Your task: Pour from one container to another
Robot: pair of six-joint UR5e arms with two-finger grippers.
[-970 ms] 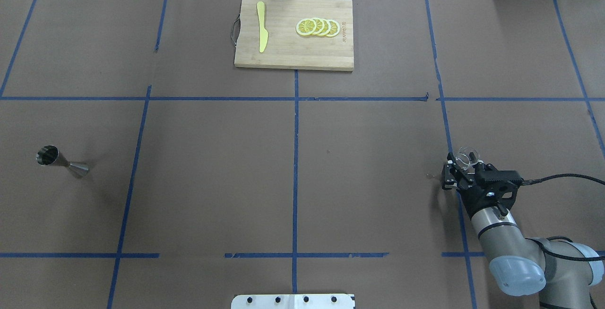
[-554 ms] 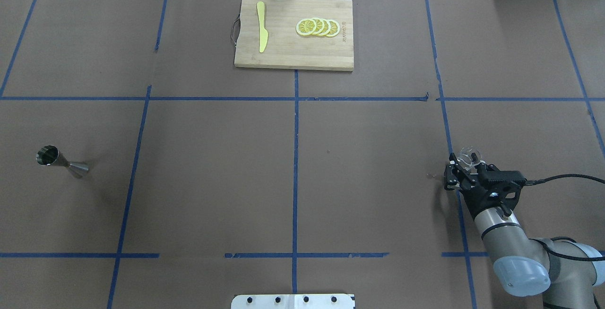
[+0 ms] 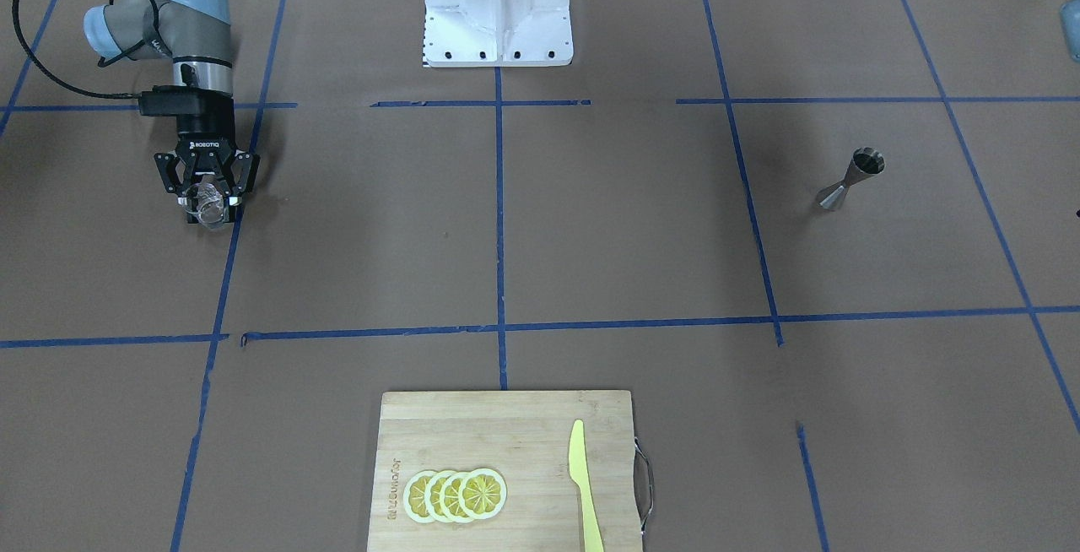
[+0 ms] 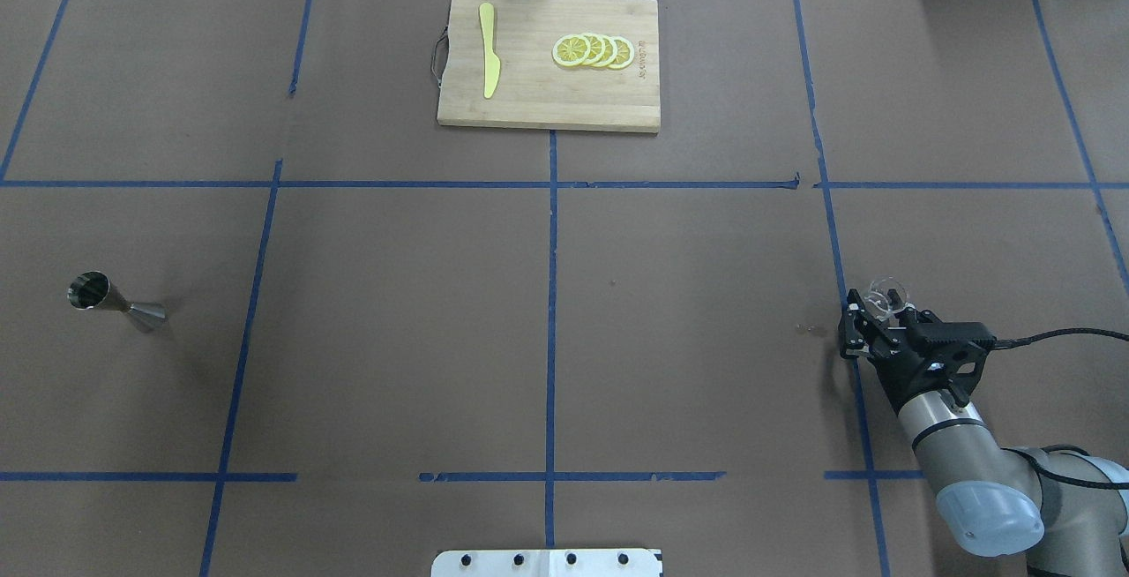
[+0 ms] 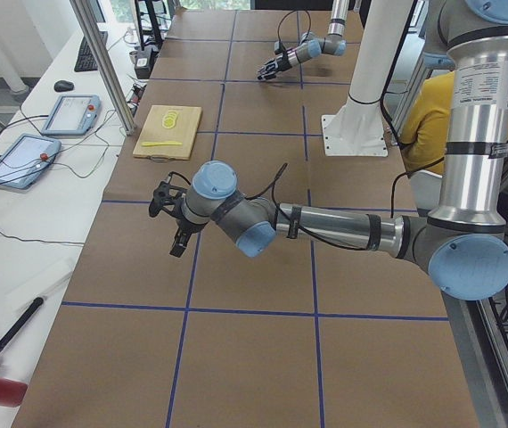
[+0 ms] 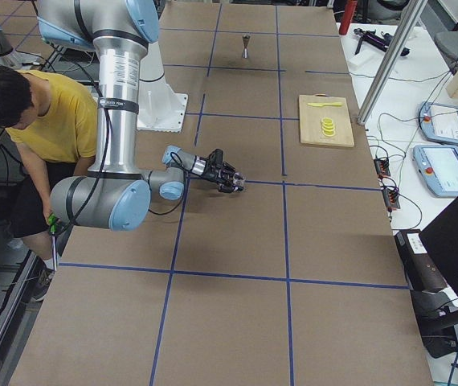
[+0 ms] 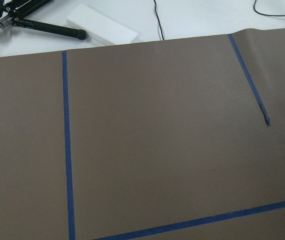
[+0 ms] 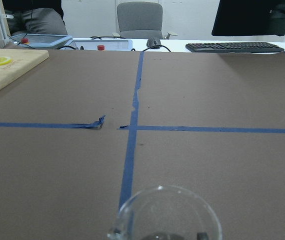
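right jaws: clamped on glass cup (image 4: 882,293), over blue tape line (image 4: 829,233) | left jaws: wide open, empty | jigger (image 4: 113,302): upright, well apart leftward | cutting board (image 4: 547,96): at far worktop (image 4: 688,365) edge

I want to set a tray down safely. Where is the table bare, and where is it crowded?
Bare: the wide middle stretch between the jigger and the right claw, nearer the robot than the cutting board; also both far corners beside the board. Crowded: around the right claw, shut on the glass cup.
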